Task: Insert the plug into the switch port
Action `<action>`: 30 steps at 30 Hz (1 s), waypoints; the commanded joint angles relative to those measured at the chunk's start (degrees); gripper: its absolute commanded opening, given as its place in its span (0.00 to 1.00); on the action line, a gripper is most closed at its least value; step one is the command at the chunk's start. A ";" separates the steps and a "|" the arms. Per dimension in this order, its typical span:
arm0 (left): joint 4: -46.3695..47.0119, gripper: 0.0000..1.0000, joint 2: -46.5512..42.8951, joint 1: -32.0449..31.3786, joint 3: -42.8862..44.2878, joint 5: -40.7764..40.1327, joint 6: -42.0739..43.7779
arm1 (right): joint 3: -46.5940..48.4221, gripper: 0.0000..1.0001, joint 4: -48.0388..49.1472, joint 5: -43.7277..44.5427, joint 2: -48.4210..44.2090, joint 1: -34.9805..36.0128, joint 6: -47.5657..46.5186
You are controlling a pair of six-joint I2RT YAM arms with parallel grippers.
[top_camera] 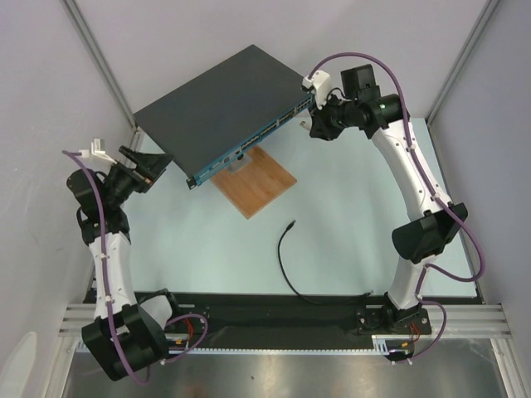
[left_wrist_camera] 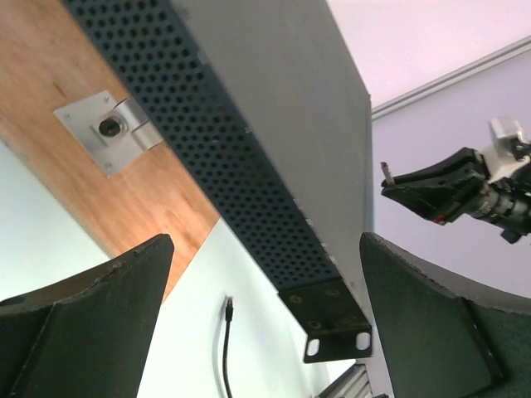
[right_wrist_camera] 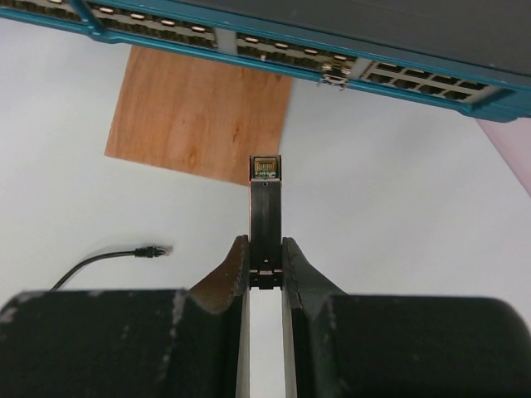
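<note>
Top external view: one plug [top_camera: 292, 223], ending one black cable [top_camera: 284, 264], lies loose on the table [top_camera: 357, 199], well apart from the switch [top_camera: 220, 99]. Two rows of switch ports [right_wrist_camera: 282, 51] line its teal front. One wooden board [top_camera: 261, 186] lies beneath that front. The right gripper [right_wrist_camera: 265, 245] clamps one grey metal module [right_wrist_camera: 265, 199] facing it. The left gripper [left_wrist_camera: 264, 240], spread and empty, flanks its end.

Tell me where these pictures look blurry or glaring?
Top external view: even light, glare on the bottom silver metal strip. Left wrist view: near black fingers soft, perforated dark-grey box sharp. Right wrist view: black fingers blurred, the slim grey metal piece they grip sharp.
</note>
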 commanded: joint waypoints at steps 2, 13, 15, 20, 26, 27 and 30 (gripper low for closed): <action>5.86 1.00 -1.54 0.06 -1.41 -0.87 -2.83 | -1.28 0.00 4.49 -2.60 -1.87 -1.41 2.17; 13.95 0.96 5.85 -4.86 -0.02 -4.22 -5.20 | -1.38 0.00 7.66 -1.38 0.15 -0.80 5.51; 13.25 0.94 6.98 -5.30 0.51 -4.75 -5.37 | -0.76 0.00 7.48 -0.77 0.77 0.08 5.33; 15.00 0.87 8.83 -5.65 1.22 -4.75 -8.01 | 0.82 0.00 8.27 -0.32 2.79 1.05 6.74; 15.79 0.65 10.07 -6.80 2.89 -4.66 -8.63 | 3.02 0.00 9.06 0.03 4.46 1.05 8.49; 15.97 0.62 10.16 -6.80 3.06 -4.66 -8.72 | 2.94 0.00 9.06 0.03 4.55 1.14 8.84; 16.32 0.51 10.33 -6.89 3.24 -4.22 -8.98 | 2.93 0.00 9.33 0.56 4.81 1.05 9.37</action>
